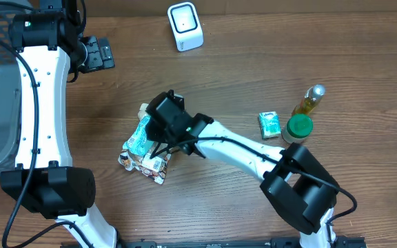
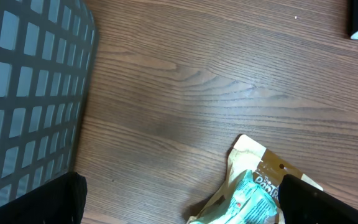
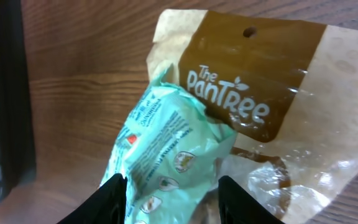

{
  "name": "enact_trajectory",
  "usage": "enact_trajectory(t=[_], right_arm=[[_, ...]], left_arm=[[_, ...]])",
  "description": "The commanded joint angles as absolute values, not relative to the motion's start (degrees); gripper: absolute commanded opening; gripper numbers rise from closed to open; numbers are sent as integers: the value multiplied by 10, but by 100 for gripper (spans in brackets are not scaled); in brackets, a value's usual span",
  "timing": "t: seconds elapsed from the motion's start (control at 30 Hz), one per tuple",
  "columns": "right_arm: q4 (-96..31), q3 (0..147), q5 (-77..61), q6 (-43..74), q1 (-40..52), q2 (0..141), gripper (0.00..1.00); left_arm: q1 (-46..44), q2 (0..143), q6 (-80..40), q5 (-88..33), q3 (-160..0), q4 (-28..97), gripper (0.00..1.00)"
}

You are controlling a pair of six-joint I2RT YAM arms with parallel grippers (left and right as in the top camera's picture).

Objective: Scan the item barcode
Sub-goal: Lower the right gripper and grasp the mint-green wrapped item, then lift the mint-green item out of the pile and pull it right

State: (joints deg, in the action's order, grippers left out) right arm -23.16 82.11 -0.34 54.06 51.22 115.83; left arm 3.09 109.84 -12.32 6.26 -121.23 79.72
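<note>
While the left hand (image 2: 179, 206) hangs spread wide beside the grey basket (image 2: 30, 93), the right hand (image 3: 173, 194) is poised over the mint-green packet (image 3: 166, 140), atop a brown pouch (image 3: 263, 74) mid-desk (image 1: 253, 62), well apart from the white scanner (image 1: 185, 26)

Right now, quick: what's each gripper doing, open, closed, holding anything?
Left gripper: jaws open, holding nothing.
Right gripper: jaws part open over the green packet, not yet holding it.
</note>
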Motion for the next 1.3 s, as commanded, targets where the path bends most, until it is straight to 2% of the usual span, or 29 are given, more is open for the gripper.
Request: enact_trajectory(t=[0.0, 0.07, 0.17, 0.2, 0.3, 0.47, 0.6, 0.73, 0.93, 1.27], right_arm=[[-206, 816, 55, 558, 528, 1177, 45], [-193, 816, 55, 558, 530, 1189, 44], [-195, 816, 55, 558, 530, 1205, 38], [-196, 816, 55, 558, 530, 1206, 33], [-196, 817, 55, 557, 530, 1206, 4], [-204, 819, 48, 543, 526, 1175, 4], [-224, 819, 49, 411, 507, 1083, 4], [-295, 819, 49, 387, 467, 1030, 4], [-423, 809, 41, 355, 378, 1029, 4], [-390, 731, 8, 311, 345, 1029, 4]], left_arm=[[30, 1090, -129, 64, -1219, 797, 100], [30, 1090, -129, 64, -1219, 797, 100], [30, 1090, -129, 64, -1219, 797, 100], [30, 1090, -129, 64, -1219, 797, 100], [30, 1090, -129, 64, -1219, 797, 100], [30, 1090, -129, 64, -1219, 797, 100], [30, 1090, -129, 64, -1219, 797, 100], [30, 1090, -129, 64, -1219, 797, 100], [30, 1090, -129, 64, -1219, 797, 100], [30, 1090, -129, 64, -1219, 797, 100]])
